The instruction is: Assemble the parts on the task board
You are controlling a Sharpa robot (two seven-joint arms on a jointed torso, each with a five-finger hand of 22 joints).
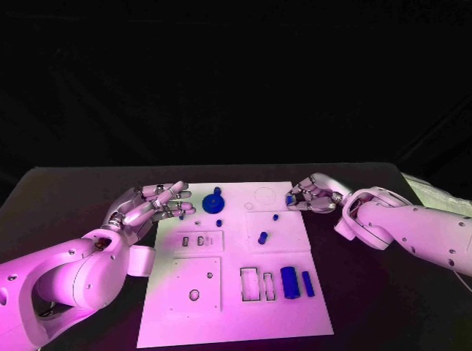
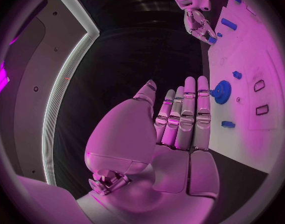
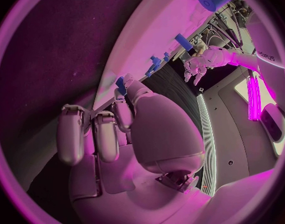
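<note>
1. While both hands sit up at the far end of the white board [image 1: 236, 307], neither one is clearly carrying a full-size part.
2. Left hand [image 1: 152, 206] hovers off the board's left edge, fingers stretched out straight and close together, nothing in it. The left wrist view shows the same flat, empty palm.
3. Right hand [image 1: 312, 197] is at the board's far right corner with fingers curled in. The right wrist view shows a small blue piece [image 3: 120, 84] right at its fingertips, touching them, but I can't tell if it's actually pinched.
4. Blue gear [image 1: 214, 202] lies on the board near its far left part, just beside the left hand's fingertips.
5. Tiny blue peg [image 1: 219, 222] sits just nearer than the gear, toward the board's middle.
6. Another short blue peg [image 1: 262, 237] stands around the board's middle, a bit right.
7. Big blue block [image 1: 290, 281] and a slimmer blue bar [image 1: 307, 284] lie side by side on the board's near right part, next to two empty rectangular slots [image 1: 258, 284].
</note>
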